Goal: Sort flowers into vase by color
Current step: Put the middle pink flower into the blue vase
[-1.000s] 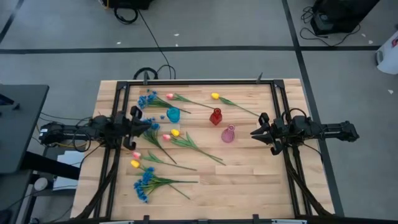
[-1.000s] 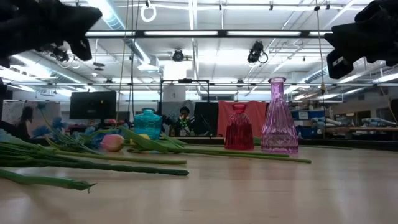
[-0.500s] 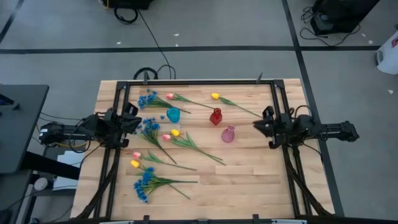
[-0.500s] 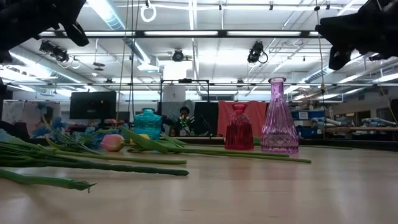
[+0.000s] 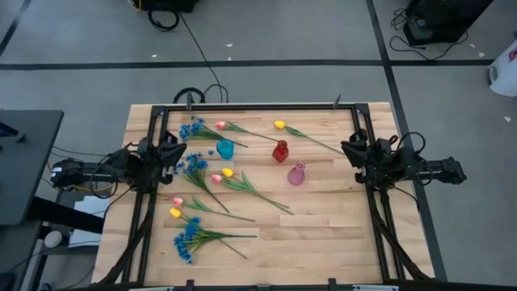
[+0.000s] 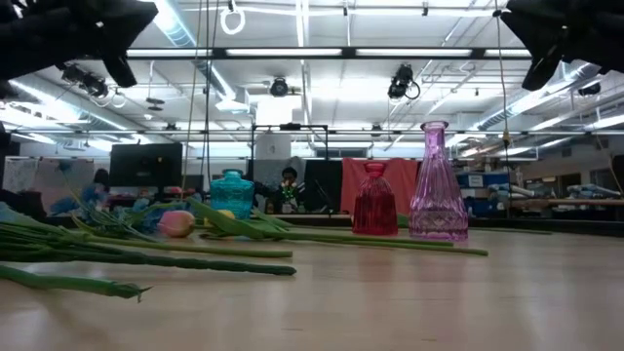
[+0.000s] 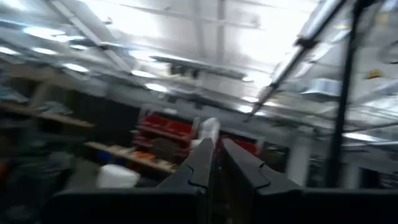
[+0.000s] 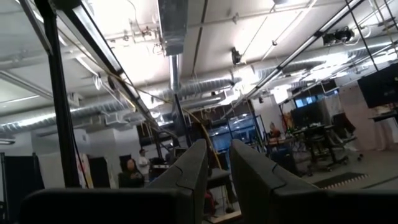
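Yellow tulips [image 5: 279, 124], pink tulips [image 5: 216, 178] and blue sprays [image 5: 187, 238] lie flat on the wooden table [image 5: 323, 234], mostly on its left half. Three small vases stand upright mid-table: teal [image 5: 224, 149], red [image 5: 280, 151] and pink [image 5: 296, 174]. My left gripper [image 5: 171, 152] is drawn back at the table's left edge, raised and empty, close to a blue spray [image 5: 194, 168]. My right gripper [image 5: 352, 150] is drawn back at the right edge, raised and empty. Both wrist views look up at the ceiling, with the fingers [image 7: 216, 149] [image 8: 217, 149] close together.
Black frame rails [image 5: 365, 186] run along the table's left, right and far edges. The table's near right part bears no flowers. In the low view the stems [image 6: 146, 255] lie across the left foreground, and the vases [image 6: 436, 185] stand behind them.
Both arms have drawn back, the left toward the table's left edge and the right toward its right edge. They have risen and tipped upward. Their fingers have not opened or closed.
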Tool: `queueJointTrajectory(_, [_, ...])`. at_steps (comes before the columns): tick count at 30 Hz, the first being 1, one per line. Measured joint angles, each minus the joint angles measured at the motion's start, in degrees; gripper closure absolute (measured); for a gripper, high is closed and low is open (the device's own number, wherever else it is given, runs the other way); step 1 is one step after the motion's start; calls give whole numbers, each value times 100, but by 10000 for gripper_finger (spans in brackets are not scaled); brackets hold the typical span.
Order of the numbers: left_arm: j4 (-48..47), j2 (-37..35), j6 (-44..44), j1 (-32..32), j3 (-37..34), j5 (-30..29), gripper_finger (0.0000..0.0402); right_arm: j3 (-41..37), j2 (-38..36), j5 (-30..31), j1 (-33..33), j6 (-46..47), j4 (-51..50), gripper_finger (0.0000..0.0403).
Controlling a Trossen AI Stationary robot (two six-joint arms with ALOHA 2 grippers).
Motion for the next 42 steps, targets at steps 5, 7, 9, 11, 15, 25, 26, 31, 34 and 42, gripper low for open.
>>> queueJointTrajectory(5, [-33, 263, -8, 0, 4, -536, 364, 0, 0, -2, 0, 22, -3, 320])
queueJointTrajectory(7, [-49, 490, -11, 0, 32, -535, 364, 0, 0, -2, 2, 32, -22, 320])
queueJointTrajectory(9, [-52, 809, -28, -11, 137, -531, 364, 0, 0, -2, 2, 38, -24, 320])
queueJointTrajectory(11, [-36, 1166, -42, -13, 248, -523, 364, 0, 0, 0, 2, 39, -18, 320])
queueJointTrajectory(15, [-37, 1967, -53, -15, 545, -176, 364, 0, -1, 15, 2, 40, 119, 320])
queueJointTrajectory(25, [-36, 3663, -16, -386, 1302, 379, 364, 90, 71, -102, 2, 327, -230, 320])
queueJointTrajectory(26, [-35, 3799, -8, -472, 1367, 379, 364, 175, 123, -122, 2, 373, -455, 320])
queueJointTrajectory(31, [-380, 4438, -2, -951, 1730, 393, 364, 785, 587, -129, 2, 429, -1484, 320])
queueJointTrajectory(34, [-889, 4823, -12, -1176, 2013, 338, 364, 1081, 944, -129, 2, 221, -1787, 320])
queueJointTrajectory(42, [-1812, 6067, -85, -1463, 2951, 48, 364, 1332, 1822, -239, 2, -367, -1864, 320])
